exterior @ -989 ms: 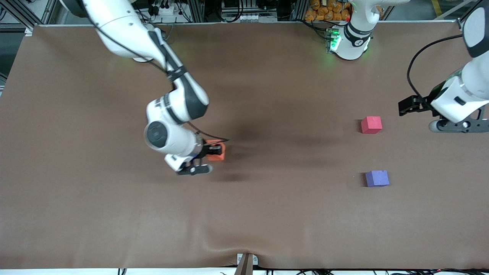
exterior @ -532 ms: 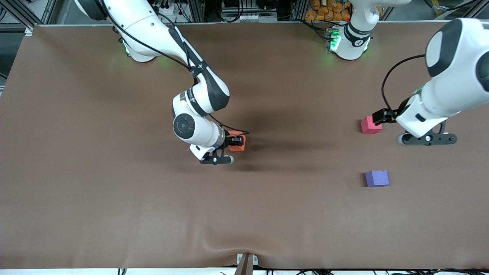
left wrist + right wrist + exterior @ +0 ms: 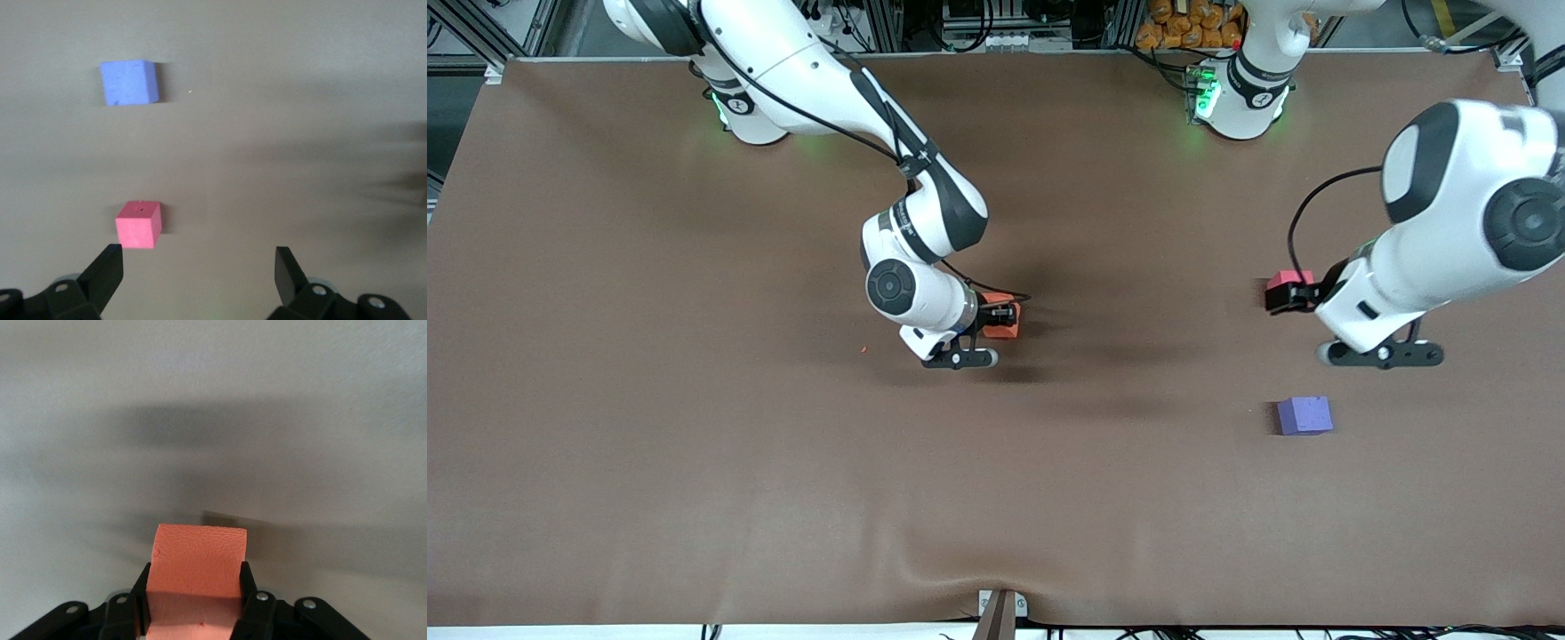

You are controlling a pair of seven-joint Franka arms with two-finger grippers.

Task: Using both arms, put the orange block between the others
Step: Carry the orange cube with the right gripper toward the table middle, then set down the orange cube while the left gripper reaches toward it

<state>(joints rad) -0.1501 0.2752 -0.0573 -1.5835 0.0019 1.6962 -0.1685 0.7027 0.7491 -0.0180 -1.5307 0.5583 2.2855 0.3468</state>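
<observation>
The orange block hangs just above the brown table near its middle, with my right gripper shut on it. In the right wrist view the orange block fills the gap of the right gripper, pinched on two sides. The pinkish-red cube and the purple cube lie toward the left arm's end, the purple one nearer the front camera. My left gripper hovers open over the pinkish-red cube's edge. In the left wrist view, the pinkish-red cube and purple cube show past the left gripper, which holds nothing.
A tiny orange crumb lies on the brown cloth beside the right arm's wrist. A metal bracket sticks up at the table's front edge. Bare cloth stretches between the orange block and the two cubes.
The right arm has carried the orange block toward the left arm's end of the table. The left arm has swung in from the table's end until its gripper is over the pinkish-red cube.
</observation>
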